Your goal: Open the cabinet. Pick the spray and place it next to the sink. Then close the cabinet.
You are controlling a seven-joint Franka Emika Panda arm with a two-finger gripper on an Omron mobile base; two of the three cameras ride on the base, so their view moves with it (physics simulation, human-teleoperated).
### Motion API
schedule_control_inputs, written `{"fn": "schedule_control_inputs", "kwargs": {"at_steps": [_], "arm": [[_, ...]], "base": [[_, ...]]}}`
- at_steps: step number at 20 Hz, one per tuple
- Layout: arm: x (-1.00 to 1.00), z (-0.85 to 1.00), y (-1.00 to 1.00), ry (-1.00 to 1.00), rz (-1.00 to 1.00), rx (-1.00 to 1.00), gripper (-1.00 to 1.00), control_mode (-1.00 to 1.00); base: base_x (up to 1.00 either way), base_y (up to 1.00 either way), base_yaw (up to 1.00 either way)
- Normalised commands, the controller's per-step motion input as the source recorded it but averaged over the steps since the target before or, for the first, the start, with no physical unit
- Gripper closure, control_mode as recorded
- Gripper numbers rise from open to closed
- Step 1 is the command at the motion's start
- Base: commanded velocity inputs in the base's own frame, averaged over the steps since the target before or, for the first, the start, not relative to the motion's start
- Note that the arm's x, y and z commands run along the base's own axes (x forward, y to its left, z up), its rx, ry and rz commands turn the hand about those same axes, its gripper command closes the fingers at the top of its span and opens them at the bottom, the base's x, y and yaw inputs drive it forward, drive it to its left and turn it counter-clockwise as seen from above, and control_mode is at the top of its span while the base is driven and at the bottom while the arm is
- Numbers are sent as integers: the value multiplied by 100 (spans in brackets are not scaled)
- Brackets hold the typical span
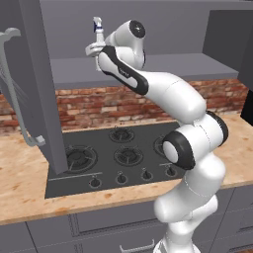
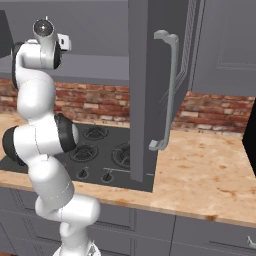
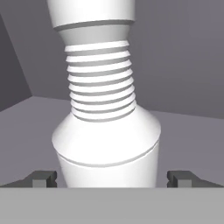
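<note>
Inside the open cabinet (image 1: 44, 89), on its shelf, the spray (image 3: 105, 109) stands upright between the wide-open fingers of the gripper (image 3: 113, 178). Step: grasping. Next move calls for closing on the bottle body, then lifting out.

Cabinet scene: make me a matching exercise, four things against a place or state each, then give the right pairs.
Things:
1. cabinet
2. spray
3. gripper
4. stove

Descriptions:
A. open, one fingertip on each side of a bottle
B. set in the counter below, against the brick wall
C. doors swung open
D. upright on the cabinet shelf

Pairs: 1-C, 2-D, 3-A, 4-B
</note>
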Motion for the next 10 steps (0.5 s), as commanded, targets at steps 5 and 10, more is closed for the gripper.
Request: {"fn": "schedule_control_inputs", "kwargs": {"at_steps": [5, 10], "arm": [[0, 0, 0, 0, 0, 0, 100, -100], [0, 0, 0, 0, 0, 0, 100, -100]], "base": [[0, 0, 0], [0, 0, 0]]}}
